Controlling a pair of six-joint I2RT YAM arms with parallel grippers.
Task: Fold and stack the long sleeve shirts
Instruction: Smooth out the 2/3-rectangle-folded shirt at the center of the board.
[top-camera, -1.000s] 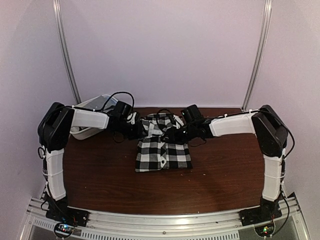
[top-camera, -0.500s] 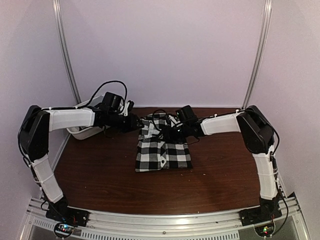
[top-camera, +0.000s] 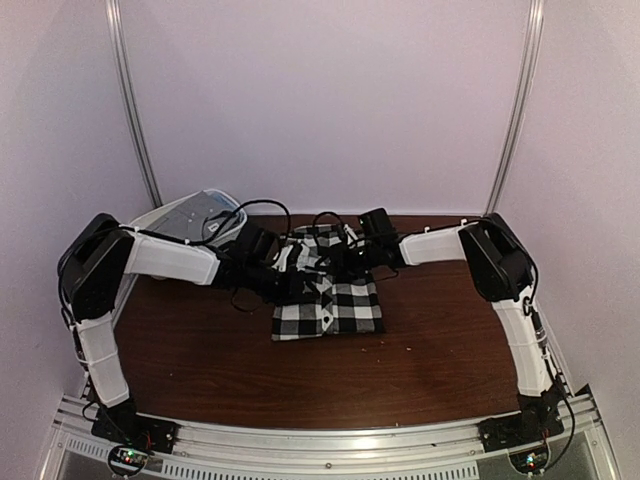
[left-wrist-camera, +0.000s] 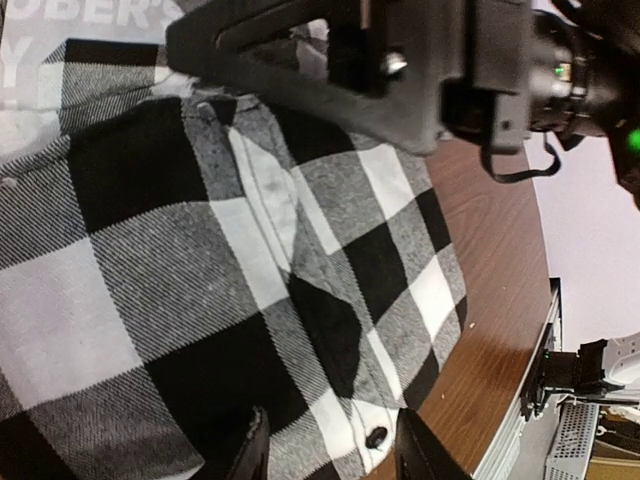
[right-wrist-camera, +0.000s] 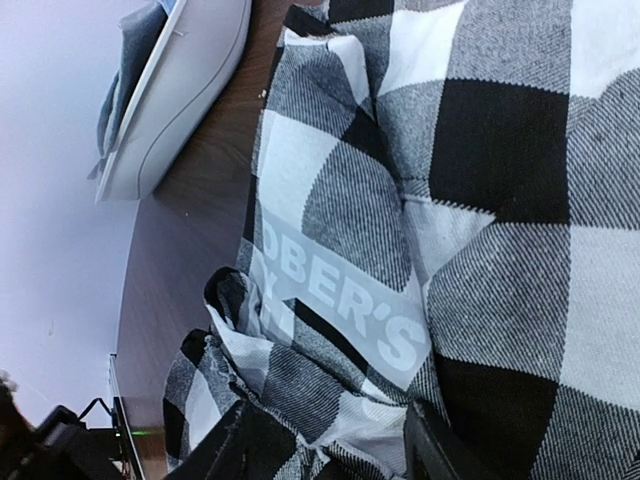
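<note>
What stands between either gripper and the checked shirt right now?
Nothing visible. The left gripper and the right gripper are both right at the checked shirt, with its cloth showing between their fingers.

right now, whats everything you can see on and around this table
checked shirt: one, black and white, folded at the table's middle
label: one, grey with white letters, on the shirt's far part
tub: one, white, at the table's far left corner
grey cloth: one piece, grey, inside the tub; too little shows to name it
table: one, dark brown wood
rails: two, silver, upright on the back wall
left gripper: one, black, over the shirt's middle, cloth between its fingers, grip unclear
right gripper: one, black, over the shirt's far part, cloth between its fingers, grip unclear
</note>
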